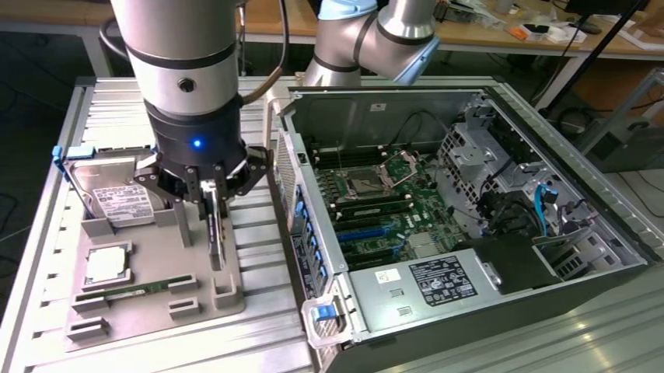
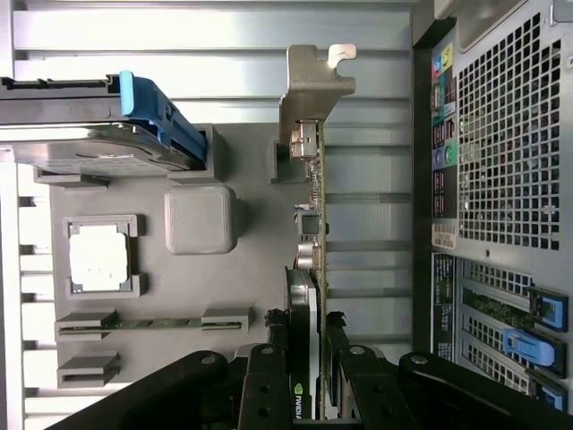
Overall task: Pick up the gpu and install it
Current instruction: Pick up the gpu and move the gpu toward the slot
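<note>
Gpu (image 1: 216,241) hangs above the grey tray (image 1: 155,260) as your pincer (image 1: 213,206), narrowly parted, clamps its upper edge.

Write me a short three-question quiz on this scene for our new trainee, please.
1. True or false: the gpu is already seated in the computer case.
2. Multiple choice: the tool is closed on A) the hard drive, B) the gpu, C) the memory stick.
3. Fill in: the gpu hangs by its upper ____ above the grey tray.

Key: 1 false; 2 B; 3 edge.
</note>
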Tool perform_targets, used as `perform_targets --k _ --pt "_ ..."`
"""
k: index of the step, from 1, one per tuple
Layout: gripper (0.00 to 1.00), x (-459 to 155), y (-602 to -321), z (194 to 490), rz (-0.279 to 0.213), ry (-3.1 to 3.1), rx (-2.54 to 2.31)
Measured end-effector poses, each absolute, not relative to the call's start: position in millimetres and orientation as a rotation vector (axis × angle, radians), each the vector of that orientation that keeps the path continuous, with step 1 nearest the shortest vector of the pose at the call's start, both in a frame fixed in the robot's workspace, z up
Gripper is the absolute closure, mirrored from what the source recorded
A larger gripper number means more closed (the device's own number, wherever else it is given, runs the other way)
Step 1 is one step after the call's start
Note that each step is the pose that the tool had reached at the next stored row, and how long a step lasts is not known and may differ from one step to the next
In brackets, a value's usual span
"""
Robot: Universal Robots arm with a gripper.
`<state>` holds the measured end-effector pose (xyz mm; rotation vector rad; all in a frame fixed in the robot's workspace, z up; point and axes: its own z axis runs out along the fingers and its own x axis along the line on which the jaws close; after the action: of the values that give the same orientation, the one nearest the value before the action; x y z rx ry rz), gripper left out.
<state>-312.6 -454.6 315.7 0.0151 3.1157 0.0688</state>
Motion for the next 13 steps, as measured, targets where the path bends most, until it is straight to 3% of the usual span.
perform_targets --k 13 --pt "0.73 -312.6 -454.6 317.5 0.069 3.116 0.015"
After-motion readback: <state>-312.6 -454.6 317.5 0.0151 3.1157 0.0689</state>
